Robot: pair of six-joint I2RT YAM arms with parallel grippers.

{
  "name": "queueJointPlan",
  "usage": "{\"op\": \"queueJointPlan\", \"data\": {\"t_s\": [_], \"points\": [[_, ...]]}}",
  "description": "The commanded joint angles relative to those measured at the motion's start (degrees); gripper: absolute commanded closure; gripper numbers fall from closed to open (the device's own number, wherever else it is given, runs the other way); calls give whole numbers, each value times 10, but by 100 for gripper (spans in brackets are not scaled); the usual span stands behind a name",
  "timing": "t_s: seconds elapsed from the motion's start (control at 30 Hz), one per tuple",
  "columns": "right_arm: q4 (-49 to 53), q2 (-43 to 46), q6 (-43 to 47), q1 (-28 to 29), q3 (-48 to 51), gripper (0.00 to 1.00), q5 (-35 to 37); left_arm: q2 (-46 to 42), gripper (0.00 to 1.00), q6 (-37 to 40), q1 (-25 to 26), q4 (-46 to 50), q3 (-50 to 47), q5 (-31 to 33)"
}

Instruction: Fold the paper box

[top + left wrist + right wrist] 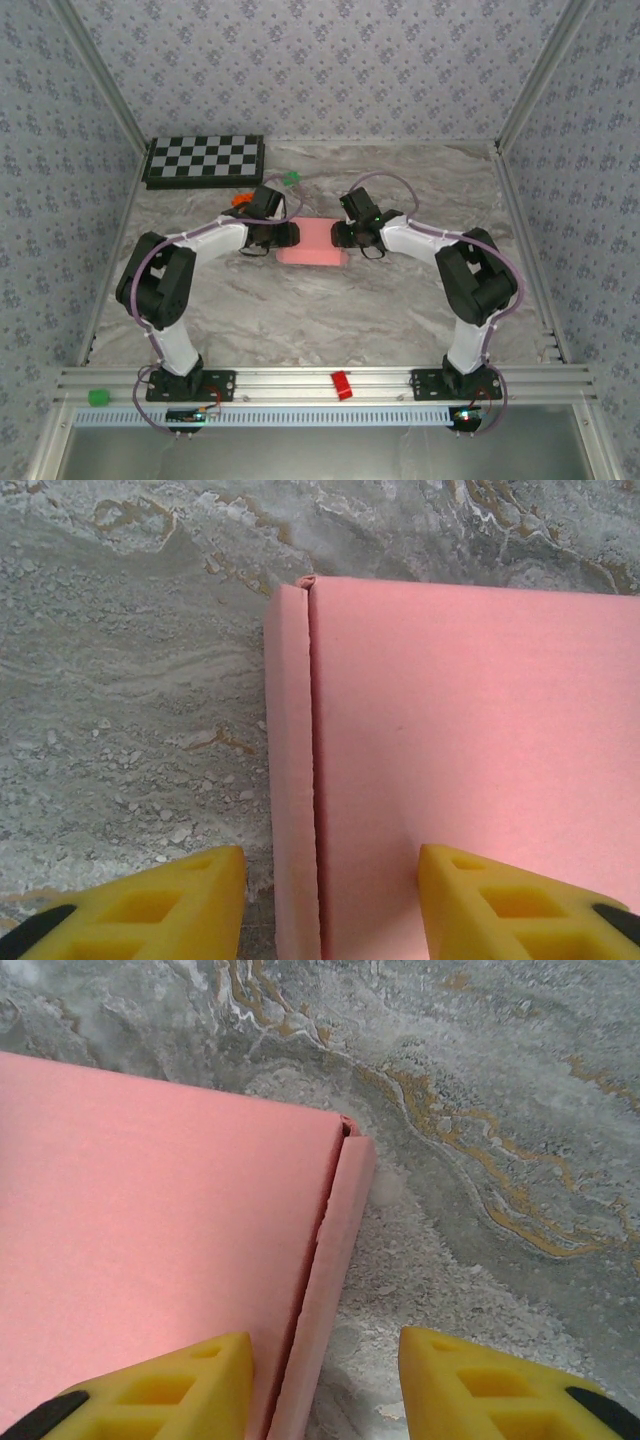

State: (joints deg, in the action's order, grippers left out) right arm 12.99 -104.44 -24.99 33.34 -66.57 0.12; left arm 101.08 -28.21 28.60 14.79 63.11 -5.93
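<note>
**Position.** The paper box (312, 243) lies in the middle of the table (330, 320), lid side up, between the two arms. The left gripper (328, 880) stands at its left end and the right gripper (325, 1360) at its right end.

**Jaws.** Both pairs are spread and pinching nothing. Each straddles an end wall, with one finger over the lid and the other over bare table.

**Step in hand (judgement).** Squaring the end walls to finish the fold. Both sides should close together and evenly, so the box neither slides nor skews. The fingers should bear on the walls and not crease the lid.

**Views compared.** The wrist views show a thin open seam between the lid and the left end wall (290, 780). The right end wall (335, 1250) shows the same seam and appears to lean outward. The overhead view does not resolve these seams. It does give the box's placing between the arms and a chessboard (205, 160) at the far left, well apart from the box.
</note>
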Motion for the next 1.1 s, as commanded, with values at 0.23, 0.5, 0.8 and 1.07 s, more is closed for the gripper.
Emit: {"op": "queueJointPlan", "data": {"t_s": [0.23, 0.5, 0.8, 1.07], "points": [[6, -38, 2, -5, -13, 59, -26, -7, 57, -28, 1, -7, -26, -8], [35, -72, 50, -3, -66, 59, -40, -38, 57, -69, 11, -7, -63, -2], [80, -124, 121, 8, -143, 59, -50, -80, 57, -103, 32, -10, -111, 2], [121, -159, 167, 15, -210, 59, -45, -92, 57, -129, 69, -15, -138, -3]]}}
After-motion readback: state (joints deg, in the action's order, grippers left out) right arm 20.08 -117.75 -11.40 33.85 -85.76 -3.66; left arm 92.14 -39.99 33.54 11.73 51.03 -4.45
